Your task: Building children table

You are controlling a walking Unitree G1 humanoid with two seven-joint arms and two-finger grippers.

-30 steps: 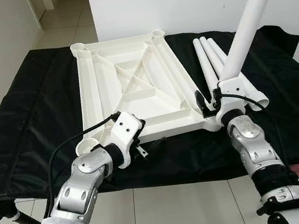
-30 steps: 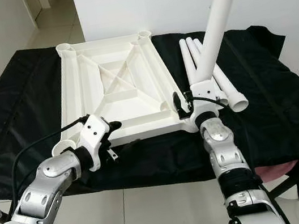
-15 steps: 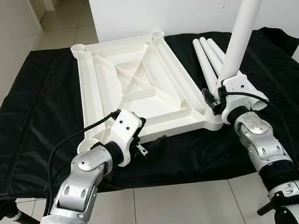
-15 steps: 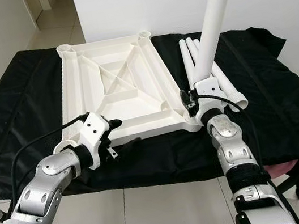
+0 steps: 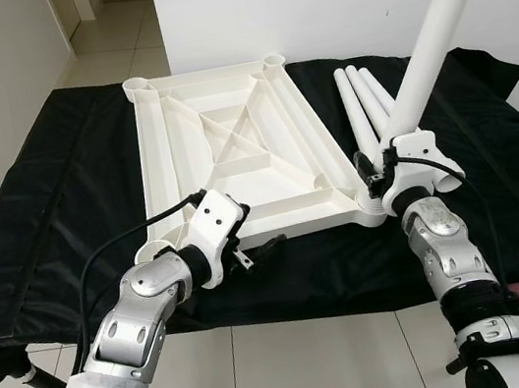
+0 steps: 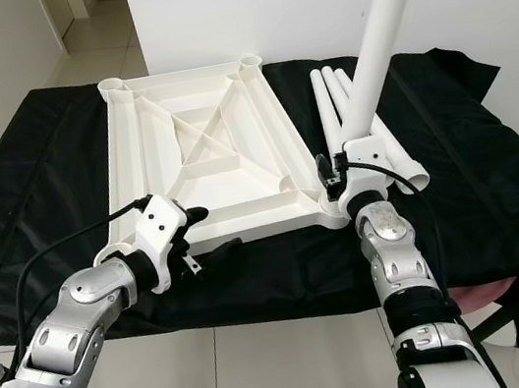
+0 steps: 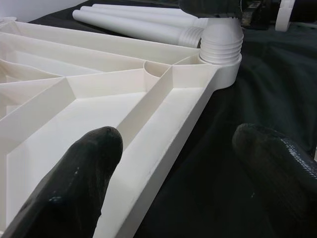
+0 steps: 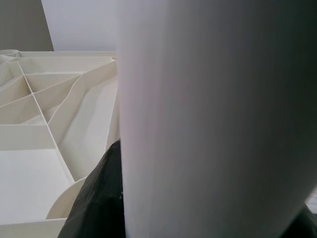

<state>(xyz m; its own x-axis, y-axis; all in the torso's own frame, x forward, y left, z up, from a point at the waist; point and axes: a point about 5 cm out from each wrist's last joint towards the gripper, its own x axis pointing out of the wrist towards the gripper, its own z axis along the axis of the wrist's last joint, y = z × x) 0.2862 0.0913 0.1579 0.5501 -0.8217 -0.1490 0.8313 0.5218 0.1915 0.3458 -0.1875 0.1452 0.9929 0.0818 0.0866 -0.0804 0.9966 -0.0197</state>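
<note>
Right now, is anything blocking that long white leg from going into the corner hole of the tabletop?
Nothing visible does. The right gripper holds the leg, and its threaded end already sits in the near right corner socket of the upturned tabletop. The spare legs lie beside it, apart.

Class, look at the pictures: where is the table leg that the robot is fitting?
The table leg stands tilted in the near right corner socket of the upturned tabletop, held by the right gripper, beside the spare legs on the black cloth.

1. One white ribbed plastic tabletop, lying upside down.
2. Four white plastic tube legs: one raised leg, three loose legs lying together.
3. One black cloth underneath.
</note>
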